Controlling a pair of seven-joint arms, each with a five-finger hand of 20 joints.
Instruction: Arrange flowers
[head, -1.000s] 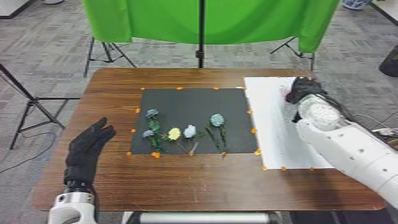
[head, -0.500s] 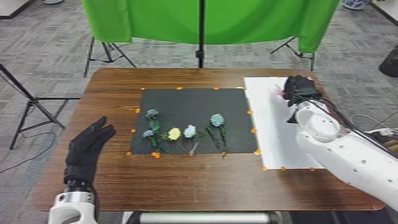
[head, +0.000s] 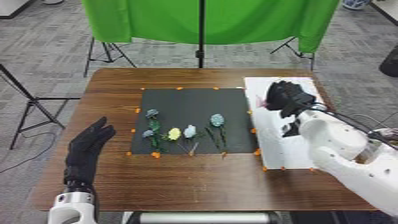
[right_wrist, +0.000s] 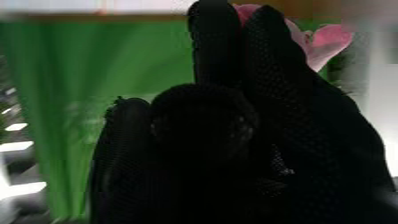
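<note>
Right hand (head: 286, 96) pinched a pink flower (right_wrist: 329, 44) over the white sheet (head: 280, 152), upper right; left hand (head: 84, 152) waited lower left, fingers straight; other blooms (head: 217, 120) lay mid-frame, on black mat (head: 182, 100).

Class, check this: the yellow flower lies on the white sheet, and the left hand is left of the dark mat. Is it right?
Not quite: in the head view, the yellow flower lies on the dark mat, not the white sheet. The left hand is indeed left of the mat.
</note>
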